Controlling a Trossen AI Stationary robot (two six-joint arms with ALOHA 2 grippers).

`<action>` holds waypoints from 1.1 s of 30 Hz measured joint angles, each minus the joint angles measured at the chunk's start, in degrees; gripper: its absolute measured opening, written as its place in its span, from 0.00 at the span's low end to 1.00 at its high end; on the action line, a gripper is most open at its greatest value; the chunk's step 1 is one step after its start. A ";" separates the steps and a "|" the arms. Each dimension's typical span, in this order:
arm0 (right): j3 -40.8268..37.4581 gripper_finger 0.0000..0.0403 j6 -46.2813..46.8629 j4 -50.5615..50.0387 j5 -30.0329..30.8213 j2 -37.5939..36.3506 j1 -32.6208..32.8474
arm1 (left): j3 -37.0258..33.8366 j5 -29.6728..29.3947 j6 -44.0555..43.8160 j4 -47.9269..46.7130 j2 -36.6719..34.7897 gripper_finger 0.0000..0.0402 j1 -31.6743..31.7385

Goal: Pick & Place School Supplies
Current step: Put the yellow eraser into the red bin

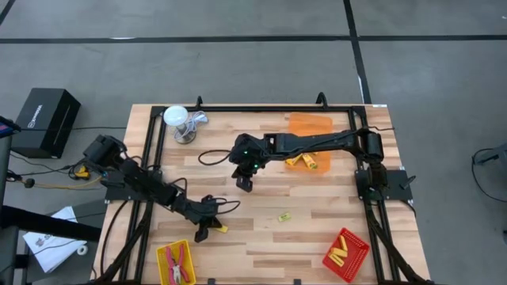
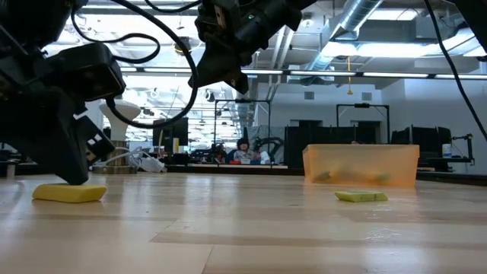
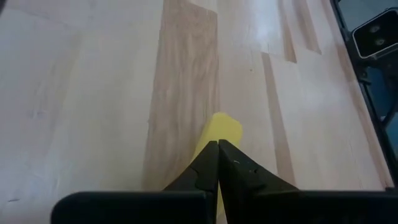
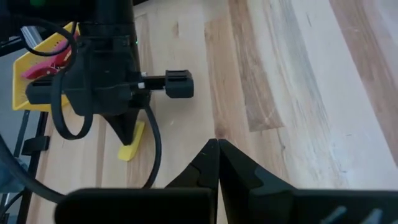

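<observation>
Left gripper (image 1: pixel 207 233), fingers pressed together and grasping nothing, its tips down on a yellow stick (image 1: pixel 222 229) lying flat at lower centre-left of the high view, long axis running left-right beside the yellow tray (image 1: pixel 163 255). Right gripper (image 1: pixel 244 184), clenched and empty, hangs mid-table near the orange tray (image 1: pixel 310 124)

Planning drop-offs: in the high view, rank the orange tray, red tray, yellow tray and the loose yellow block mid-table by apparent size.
1. orange tray
2. red tray and yellow tray, too alike to separate
3. loose yellow block, by far the smallest
</observation>
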 joint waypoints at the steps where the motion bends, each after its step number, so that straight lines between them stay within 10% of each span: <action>1: 0.00 0.00 0.00 0.00 -0.02 0.00 0.00 | -0.02 0.05 -0.36 0.44 0.46 0.00 -0.02; 33: 0.00 0.00 -1.55 0.13 -1.46 0.02 -0.26 | -0.26 3.42 5.21 -0.57 0.70 0.00 8.68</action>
